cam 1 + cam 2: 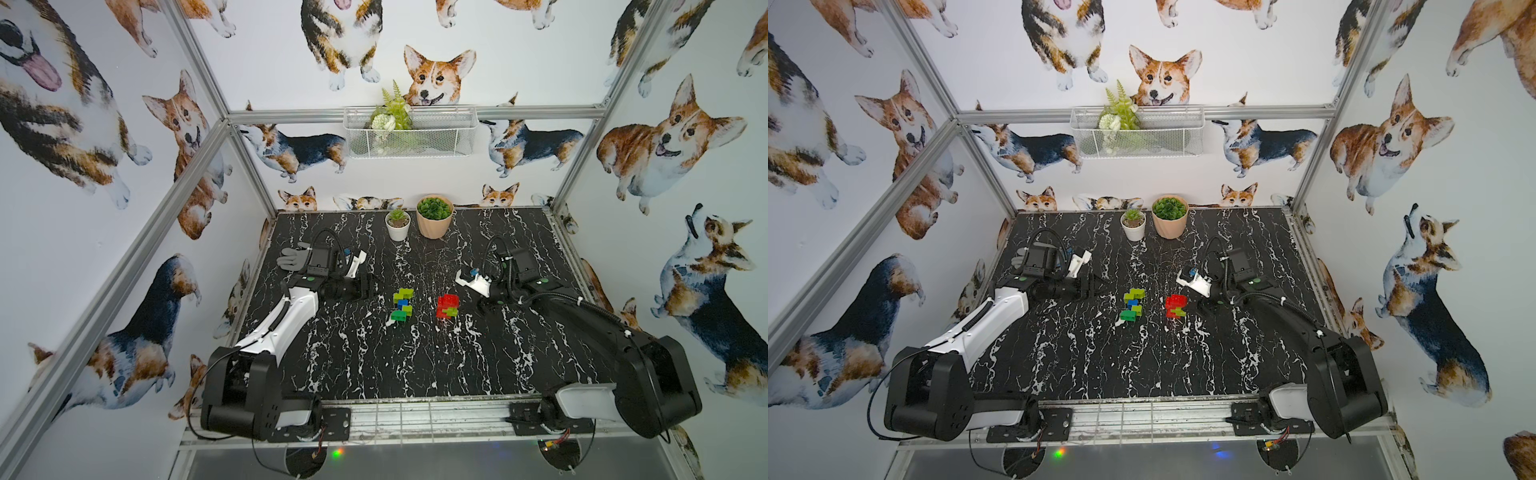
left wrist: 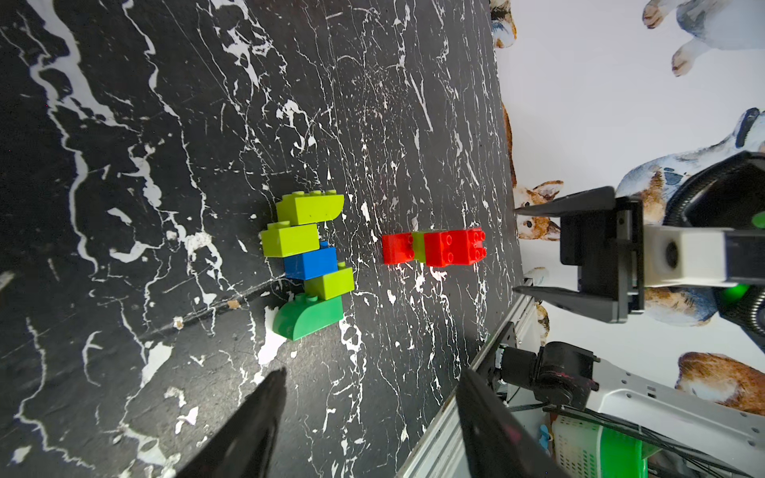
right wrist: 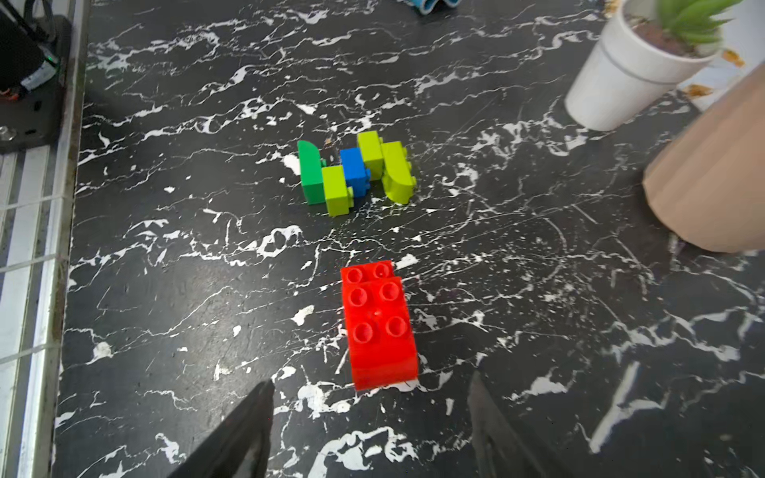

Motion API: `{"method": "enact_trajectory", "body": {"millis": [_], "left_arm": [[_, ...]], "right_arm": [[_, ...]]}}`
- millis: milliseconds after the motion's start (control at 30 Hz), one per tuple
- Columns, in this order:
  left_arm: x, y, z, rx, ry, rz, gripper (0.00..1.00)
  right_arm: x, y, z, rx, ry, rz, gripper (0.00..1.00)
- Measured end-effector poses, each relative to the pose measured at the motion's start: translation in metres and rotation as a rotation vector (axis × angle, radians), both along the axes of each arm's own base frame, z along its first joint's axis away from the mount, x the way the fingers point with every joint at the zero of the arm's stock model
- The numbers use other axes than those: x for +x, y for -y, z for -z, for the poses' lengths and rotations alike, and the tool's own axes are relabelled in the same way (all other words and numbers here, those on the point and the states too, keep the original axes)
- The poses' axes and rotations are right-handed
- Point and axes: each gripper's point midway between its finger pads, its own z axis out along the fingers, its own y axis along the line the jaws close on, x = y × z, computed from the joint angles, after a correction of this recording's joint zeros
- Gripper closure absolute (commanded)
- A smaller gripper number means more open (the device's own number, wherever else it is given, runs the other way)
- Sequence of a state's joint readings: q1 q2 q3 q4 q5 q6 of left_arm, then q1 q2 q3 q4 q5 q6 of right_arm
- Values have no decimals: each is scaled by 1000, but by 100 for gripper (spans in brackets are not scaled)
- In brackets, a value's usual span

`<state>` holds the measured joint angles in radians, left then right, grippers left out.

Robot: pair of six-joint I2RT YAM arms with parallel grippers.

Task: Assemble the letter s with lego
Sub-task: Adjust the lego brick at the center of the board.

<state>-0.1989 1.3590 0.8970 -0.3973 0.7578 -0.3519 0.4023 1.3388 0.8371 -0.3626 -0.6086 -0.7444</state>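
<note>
The wrist views are cutting off each arm's own fingers, and red bricks are hiding most of one lime brick [image 2: 418,246]. Mid-table, the green and blue cluster [image 1: 403,305] and the red cluster [image 1: 448,306] are lying near each other, apart. The left gripper [image 2: 368,414] is gaping empty beside the green one. The right gripper [image 3: 372,414] is gaping empty just short of the red. The table [image 1: 415,365] is lying bare toward the front. A white pot [image 1: 398,232] and a tan pot [image 1: 434,224] are standing at the back.

No text, label, brand, number or sign can be read anywhere in any of the views
</note>
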Motion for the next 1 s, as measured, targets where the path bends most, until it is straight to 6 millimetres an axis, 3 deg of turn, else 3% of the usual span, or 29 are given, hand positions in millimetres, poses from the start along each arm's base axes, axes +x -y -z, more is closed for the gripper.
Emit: {"method": "enact_trajectory", "body": {"millis": [167, 400, 967, 1000], "left_arm": [[1, 0, 2, -3, -6, 0, 32], [1, -1, 11, 0, -28, -1, 32], [3, -1, 16, -5, -49, 4, 32], [3, -1, 17, -5, -51, 4, 32]], "right_arm": [[-3, -4, 30, -95, -20, -40, 26], [6, -6, 46, -153, 14, -40, 31], [24, -18, 64, -157, 29, -41, 36], [24, -19, 64, -153, 26, -39, 40]]}}
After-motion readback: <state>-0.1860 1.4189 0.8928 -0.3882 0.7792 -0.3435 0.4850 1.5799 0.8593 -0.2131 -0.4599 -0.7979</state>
